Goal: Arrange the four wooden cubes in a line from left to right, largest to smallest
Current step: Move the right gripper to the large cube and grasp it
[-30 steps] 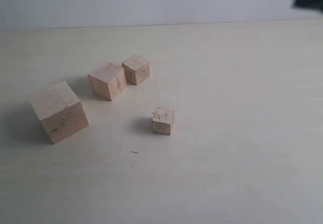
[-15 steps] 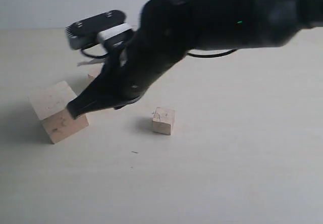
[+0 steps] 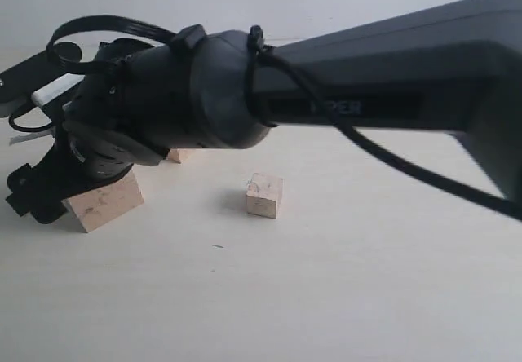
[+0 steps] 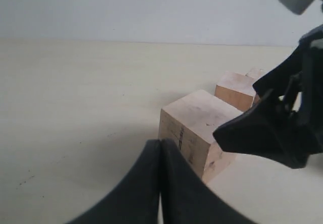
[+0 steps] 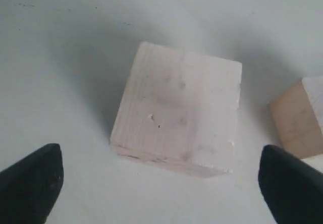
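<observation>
The largest cube (image 5: 176, 115) sits flat on the pale table (image 3: 367, 289), far to the left in the exterior view. The right arm (image 3: 367, 77), big and black, reaches across from the right and hides the top of the cube there. The right gripper (image 5: 161, 181) is spread wide open. In the right wrist view we see one black fingertip (image 5: 30, 181) on each side of the largest cube. Bare table shows between each tip and the wood, so they are not touching it. The cube is between the two tips and a little ahead of them.

The largest cube stands upright on one face. Its sides all look the same length. In the left wrist view one upright corner edge points toward the camera, and dark specks show on the side.

The left gripper (image 4: 160, 146) has its two dark fingers (image 4: 141, 183) pressed together with nothing between them. The largest cube is well beyond and below its tips. They do not touch.

Just beside the largest cube is the second cube (image 4: 236, 90), apart from it. Behind that we see a small bit of the third cube (image 4: 255, 73). The smallest cube (image 3: 264, 195) stands alone on the table, well apart from the others, to the right of them in the exterior view.
</observation>
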`<action>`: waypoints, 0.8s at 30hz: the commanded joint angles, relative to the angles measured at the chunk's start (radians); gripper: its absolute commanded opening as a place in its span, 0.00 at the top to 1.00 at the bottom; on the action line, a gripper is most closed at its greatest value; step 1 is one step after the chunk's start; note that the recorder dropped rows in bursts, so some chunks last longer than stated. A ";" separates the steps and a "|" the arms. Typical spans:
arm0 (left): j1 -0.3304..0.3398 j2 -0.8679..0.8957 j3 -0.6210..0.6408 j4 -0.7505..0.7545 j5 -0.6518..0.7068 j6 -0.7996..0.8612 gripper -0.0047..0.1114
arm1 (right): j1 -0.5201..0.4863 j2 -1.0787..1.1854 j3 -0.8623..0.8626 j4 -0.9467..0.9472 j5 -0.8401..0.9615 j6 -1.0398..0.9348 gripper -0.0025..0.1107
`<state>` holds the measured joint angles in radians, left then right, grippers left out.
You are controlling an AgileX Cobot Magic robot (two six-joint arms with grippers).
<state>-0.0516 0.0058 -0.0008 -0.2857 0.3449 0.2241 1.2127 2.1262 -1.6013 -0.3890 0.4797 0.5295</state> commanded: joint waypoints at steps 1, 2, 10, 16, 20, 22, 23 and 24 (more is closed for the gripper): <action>-0.008 -0.006 0.001 -0.003 -0.007 0.004 0.96 | -0.022 0.088 -0.064 -0.010 -0.026 0.031 0.05; -0.008 -0.006 0.001 -0.003 -0.007 0.004 0.96 | -0.022 0.104 -0.074 -0.010 -0.029 0.031 0.05; -0.008 -0.006 0.001 -0.003 -0.007 0.004 0.96 | -0.035 0.195 -0.172 -0.042 0.016 -0.014 0.41; -0.008 -0.006 0.001 -0.003 -0.007 0.004 0.96 | -0.026 0.097 -0.172 -0.036 0.222 -0.272 0.98; -0.008 -0.006 0.001 -0.003 -0.007 0.004 0.96 | -0.026 0.063 -0.172 0.314 0.295 -0.800 0.98; -0.008 -0.006 0.001 -0.003 -0.007 0.004 0.96 | -0.026 0.067 -0.168 0.446 0.301 -0.924 0.98; -0.008 -0.006 0.001 -0.003 -0.007 0.004 0.96 | -0.026 0.067 -0.166 0.489 0.292 -0.955 0.98; -0.008 -0.006 0.001 -0.003 -0.007 0.004 0.96 | -0.026 0.071 -0.157 0.540 0.253 -0.999 0.98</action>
<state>-0.0516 0.0058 -0.0008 -0.2857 0.3449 0.2262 1.1857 2.2054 -1.7649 0.0617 0.7836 -0.3672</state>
